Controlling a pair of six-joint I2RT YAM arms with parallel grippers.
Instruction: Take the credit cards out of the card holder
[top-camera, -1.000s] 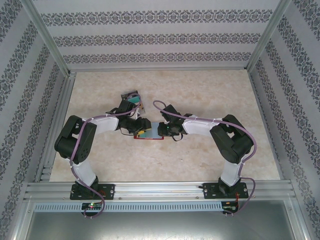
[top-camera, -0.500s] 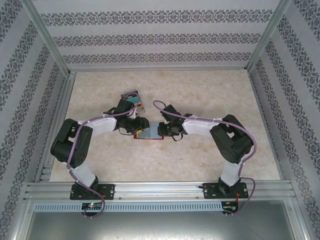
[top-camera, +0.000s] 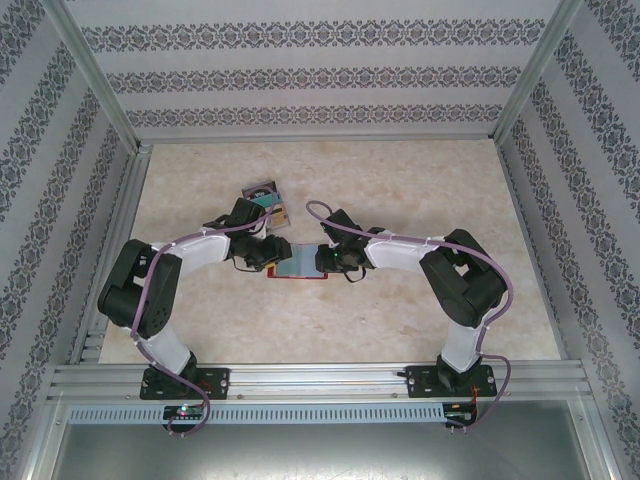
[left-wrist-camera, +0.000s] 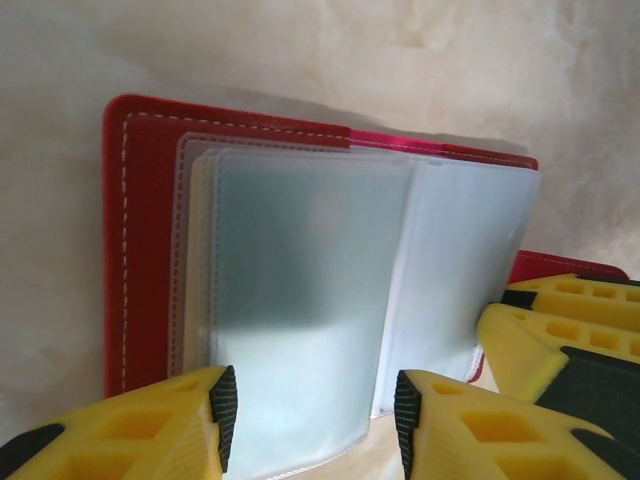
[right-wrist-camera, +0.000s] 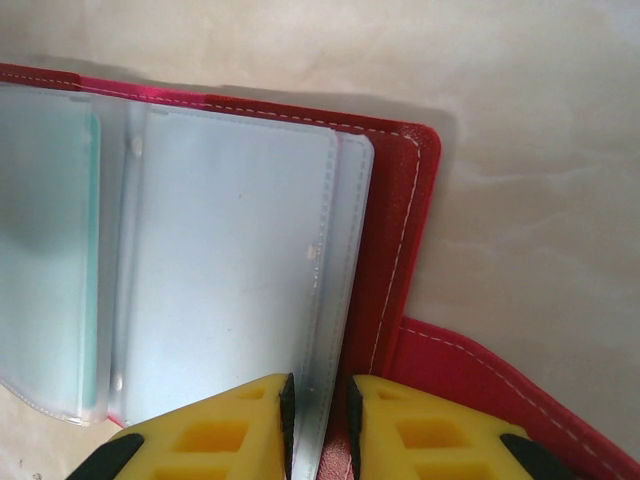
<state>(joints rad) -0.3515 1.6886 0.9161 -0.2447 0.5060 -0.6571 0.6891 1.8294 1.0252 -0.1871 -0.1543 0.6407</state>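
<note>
While the red card holder (top-camera: 298, 266) lies open on the table (top-camera: 400, 190), my left gripper (left-wrist-camera: 310, 425) hangs over its left page, jaws apart — my right gripper (right-wrist-camera: 318, 425) is part open over the outer edge of its right page.

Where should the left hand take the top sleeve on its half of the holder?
Its near edge, approached from the hand's side: there the sleeve overhangs the red holder, inside the open left hand. Elsewhere it lies flat on the holder. The right hand is part open over the holder's other half.
</note>
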